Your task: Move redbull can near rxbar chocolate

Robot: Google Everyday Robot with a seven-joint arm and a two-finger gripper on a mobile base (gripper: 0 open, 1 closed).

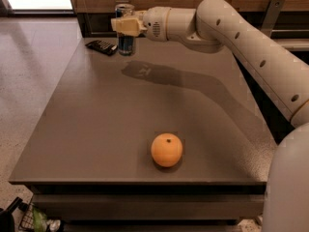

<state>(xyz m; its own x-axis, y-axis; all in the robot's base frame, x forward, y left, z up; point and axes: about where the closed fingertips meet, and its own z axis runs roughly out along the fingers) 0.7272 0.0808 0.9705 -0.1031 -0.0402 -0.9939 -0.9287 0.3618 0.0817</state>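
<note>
1. Grey-brown tabletop fills most of the camera view: a flat, matte rectangular slab with a thick dark edge along the near side. A polished pale speckled floor lies to its left, and a wood-grain panel runs along the back.
2. From the right, the robot's arm reaches across the far part of the table. It is made of smooth, rounded off-white shells with small dark holes, and it casts a soft shadow on the surface.
3. At the arm's tip, the gripper is at the far left corner of the table. Its cream, blocky fingers are clamped around the upper half of the redbull can.
4. Upright in that grasp, the redbull can is a slim metal cylinder with a silver top and a blue lower body. Its base is above the tabletop.
5. Just left of the can lies the rxbar chocolate, a flat, near-black rectangular wrapped bar with faint pale markings. It is angled on the table, close to the can but apart from it.
6. Well apart from both, near the front edge, sits an orange. It is round, with dimpled skin and a small dark stem spot on top.
</note>
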